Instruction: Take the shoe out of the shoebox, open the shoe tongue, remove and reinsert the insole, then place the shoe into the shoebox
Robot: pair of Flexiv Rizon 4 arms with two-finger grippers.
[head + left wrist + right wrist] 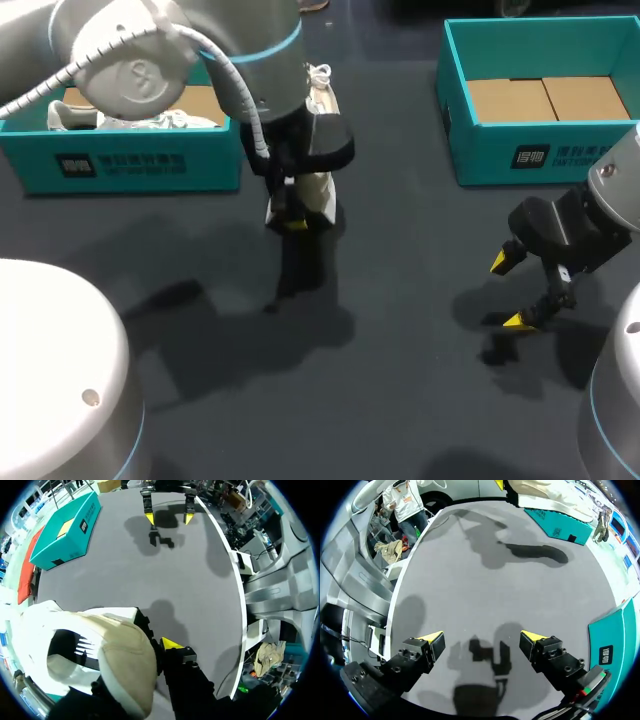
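Left hand (290,224) gripped shoe (318,140), held above tabletop (400,300) beside left shoebox (130,165); right hand (510,291) open, empty. Put-back step looked under way; next: place shoe in left shoebox

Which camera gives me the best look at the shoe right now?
The left wrist view: the shoe, held in the left hand, sits close up with its opening showing. The head view has the left arm covering most of it. The right wrist view catches only a small part far across the table.
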